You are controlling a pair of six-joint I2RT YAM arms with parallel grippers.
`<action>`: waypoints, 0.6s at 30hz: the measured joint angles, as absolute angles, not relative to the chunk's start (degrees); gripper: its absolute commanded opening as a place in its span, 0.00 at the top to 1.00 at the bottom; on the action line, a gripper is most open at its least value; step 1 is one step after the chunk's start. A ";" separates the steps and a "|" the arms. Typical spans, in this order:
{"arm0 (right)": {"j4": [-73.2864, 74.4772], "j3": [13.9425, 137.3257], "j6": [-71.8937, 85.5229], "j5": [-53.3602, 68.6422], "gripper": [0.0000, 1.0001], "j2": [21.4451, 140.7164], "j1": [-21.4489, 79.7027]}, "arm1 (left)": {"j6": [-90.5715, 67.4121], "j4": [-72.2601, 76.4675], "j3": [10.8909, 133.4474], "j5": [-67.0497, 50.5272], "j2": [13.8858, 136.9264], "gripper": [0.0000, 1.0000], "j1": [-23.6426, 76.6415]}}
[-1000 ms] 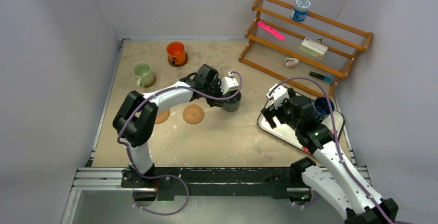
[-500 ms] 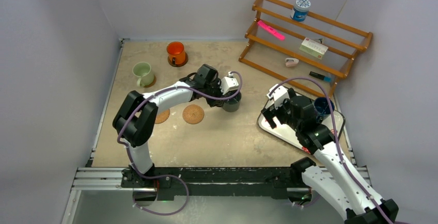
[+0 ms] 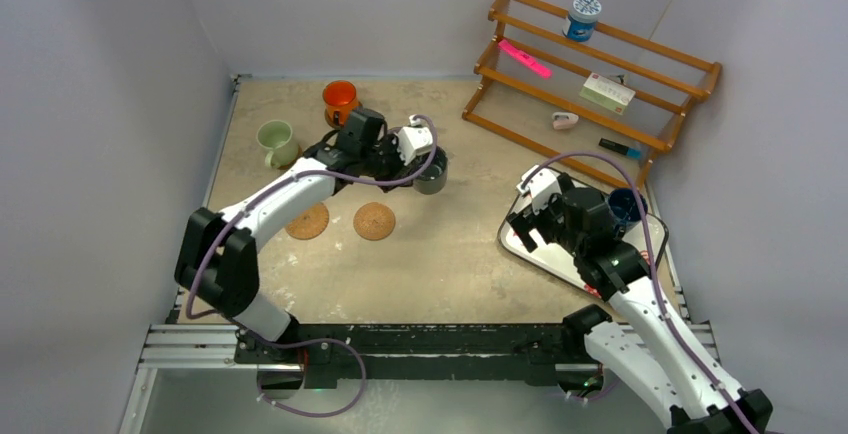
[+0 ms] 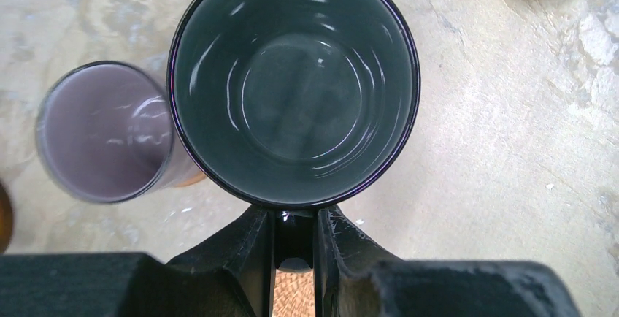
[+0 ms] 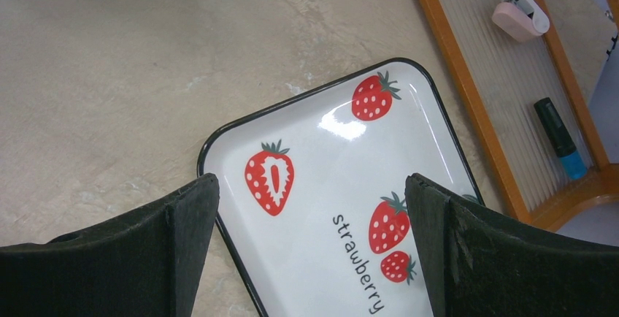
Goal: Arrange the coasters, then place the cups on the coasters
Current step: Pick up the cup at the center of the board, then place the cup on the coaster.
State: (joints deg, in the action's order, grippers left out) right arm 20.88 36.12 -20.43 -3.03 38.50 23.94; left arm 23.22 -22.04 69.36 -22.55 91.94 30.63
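Dark grey-teal, the mug hangs from our left gripper, whose jaws pinch its handle tight, just beside the purple-grey cup. Nearer us, a cork coaster and a second cork coaster lie bare. The pale green mug and the orange mug each stand on a coaster at far left. Our right gripper hovers, jaws spread wide, over the strawberry tray, with the dark blue mug at the tray's far corner.
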 measured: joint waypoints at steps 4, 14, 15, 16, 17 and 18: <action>21.54 36.34 -20.64 -3.09 0.01 40.14 23.94 | 23.09 -22.26 67.51 -22.59 86.13 1.00 28.51; 22.46 36.32 -21.82 -1.56 0.01 38.52 23.94 | 22.94 -24.60 62.41 -22.11 75.26 1.00 20.97; 22.46 36.29 -21.93 -1.48 0.01 38.13 23.94 | 22.92 -24.91 61.84 -22.13 74.50 1.00 19.62; 22.46 36.29 -22.09 -1.23 0.01 37.78 23.94 | 22.90 -25.02 61.12 -22.22 73.76 1.00 18.09; 22.44 36.25 -22.15 -0.62 0.01 37.52 23.94 | 22.92 -25.04 60.36 -22.24 73.03 1.00 16.56; 22.44 36.21 -22.22 -0.30 0.01 37.39 23.94 | 22.92 -25.17 59.75 -22.24 72.47 1.00 15.40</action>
